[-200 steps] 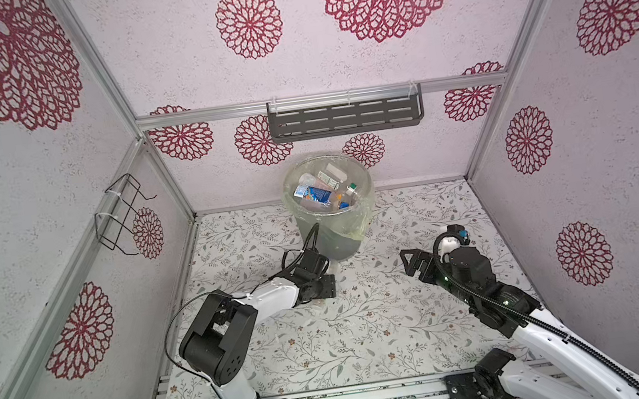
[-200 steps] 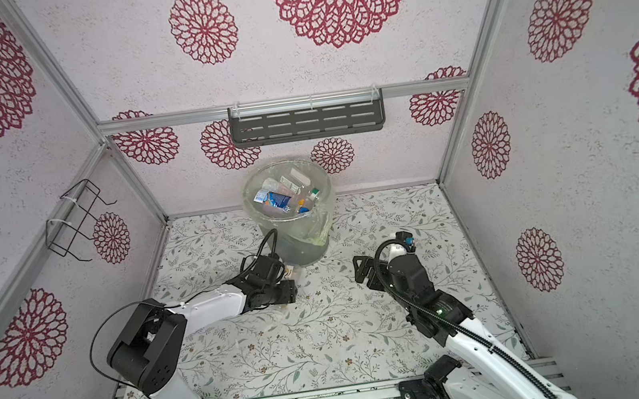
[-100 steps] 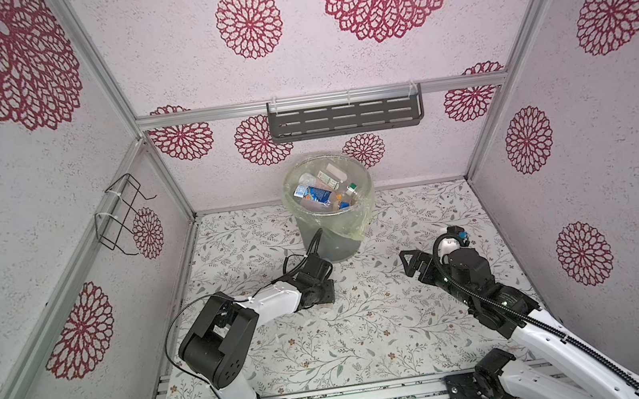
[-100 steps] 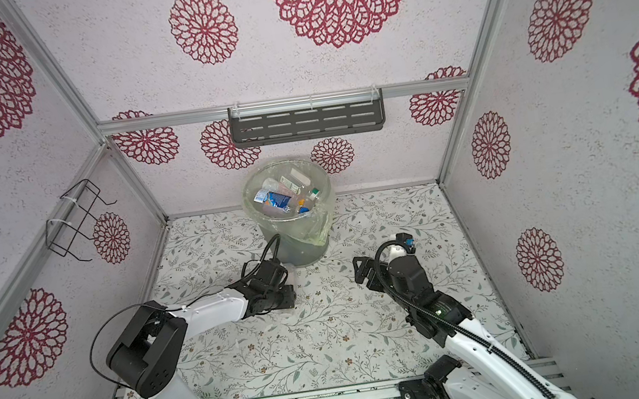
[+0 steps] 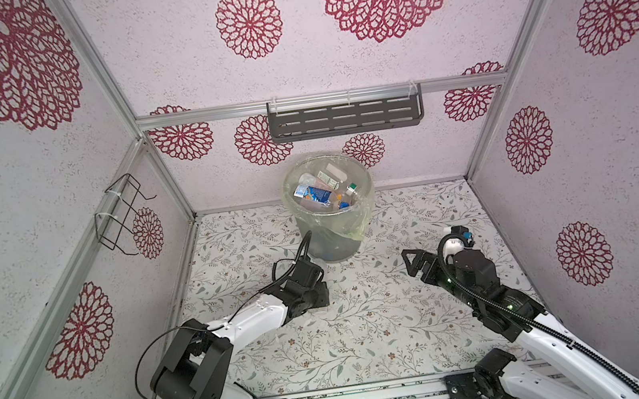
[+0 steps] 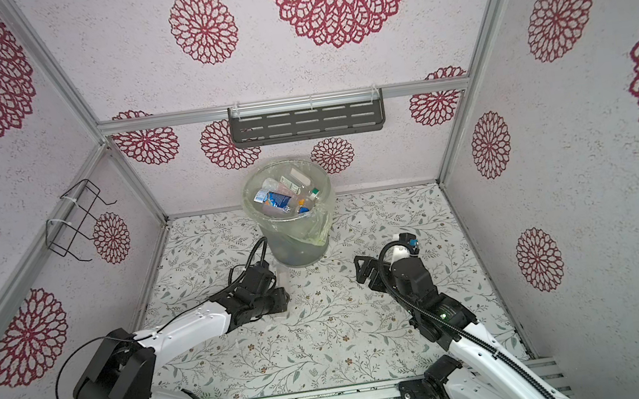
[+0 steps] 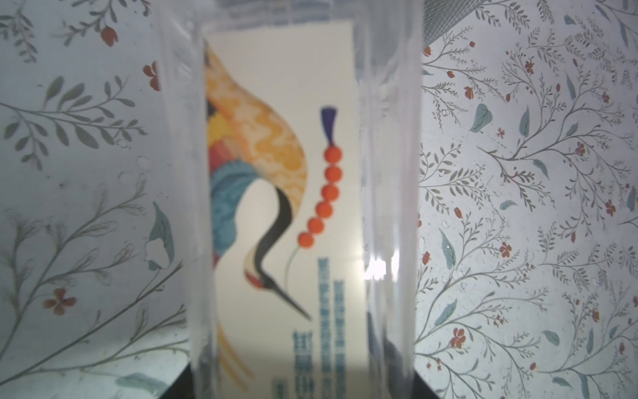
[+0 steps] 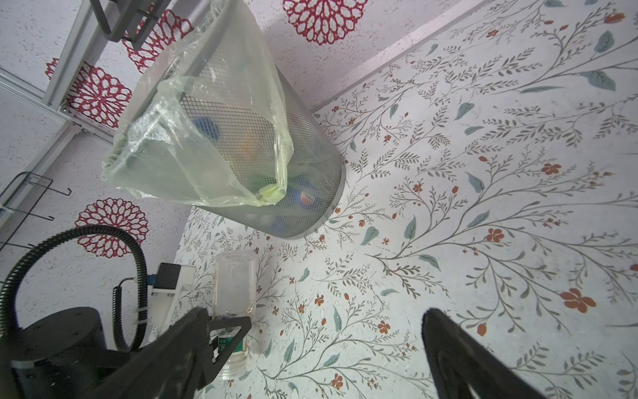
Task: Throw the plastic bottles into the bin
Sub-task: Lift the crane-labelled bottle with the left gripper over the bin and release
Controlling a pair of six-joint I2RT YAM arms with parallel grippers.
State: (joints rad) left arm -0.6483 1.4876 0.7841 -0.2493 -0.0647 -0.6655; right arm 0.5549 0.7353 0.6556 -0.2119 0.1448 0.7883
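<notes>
Down at the foot of the round grey mesh bin (image 5: pixel 336 244), lined with a clear yellowish plastic bag (image 8: pixel 214 138) folded over its rim, one clear plastic bottle (image 6: pixel 284 276) with a crane printed on its white label is held just above the floral-patterned table (image 5: pixel 368 328). The left pincer (image 5: pixel 320 295) holds it. In the left wrist view the bottle (image 7: pixel 283 207) fills the middle and the dark finger roots sit tight against both its walls, so the pincer reads as clamped on it. The bottle has just left the table. The right wrist view shows it (image 8: pixel 234 293) a little above the pattern, just beside the bin's base.

The right pincer (image 5: pixel 414 263) hangs over the table to the right of the bin, jaws wide apart and empty.

Most of the work looks done. A heap of plastic bottles (image 5: pixel 317 194) with blue, white and green labels and caps already lies inside the bin, and neither top view shows another loose bottle on the table. What seems left is this last one: raise it further, carry it above the tall rim and let it drop in.
</notes>
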